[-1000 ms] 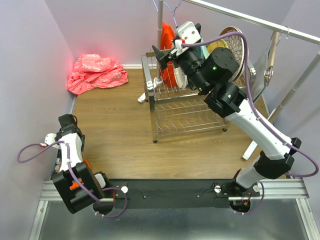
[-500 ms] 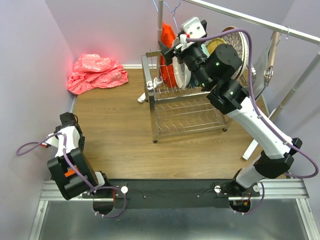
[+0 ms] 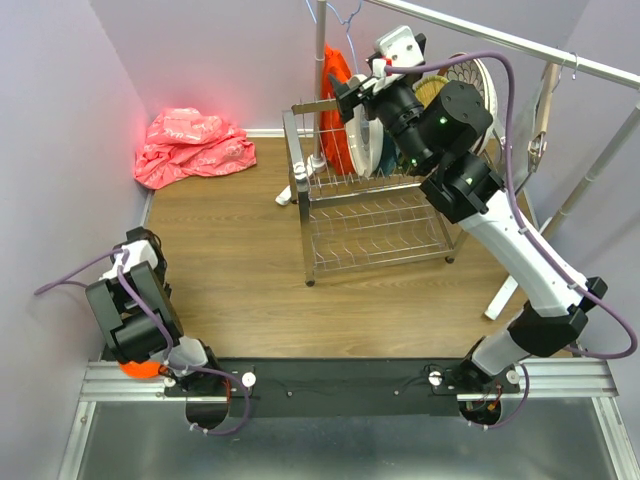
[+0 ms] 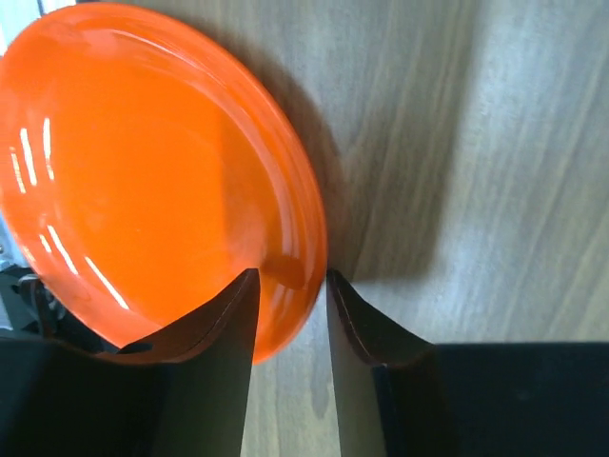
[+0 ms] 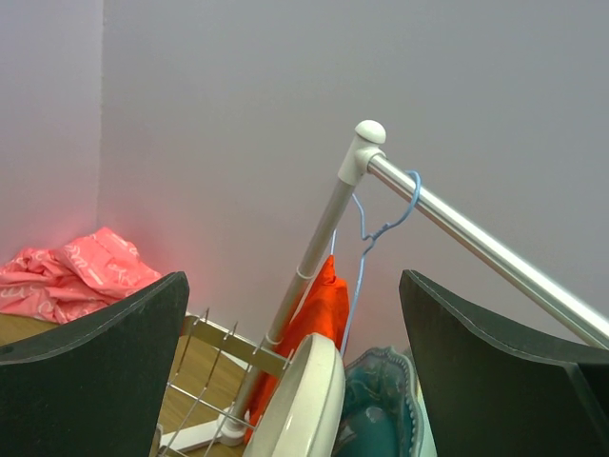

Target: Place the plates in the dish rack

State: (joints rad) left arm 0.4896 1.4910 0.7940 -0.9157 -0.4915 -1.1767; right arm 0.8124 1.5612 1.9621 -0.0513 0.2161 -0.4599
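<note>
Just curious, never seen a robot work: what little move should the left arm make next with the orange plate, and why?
Probably pinch the rim firmly and lift slightly. The left gripper straddles the edge of the orange plate, which lies on the table, far from the dish rack; whether it grips yet is unclear.

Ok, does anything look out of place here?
A crumpled pink-red cloth lies in the far left corner, unrelated to dishes. One orange plate is far from the dish rack, by the left arm's base, rim between the left end effector's fingers.
</note>
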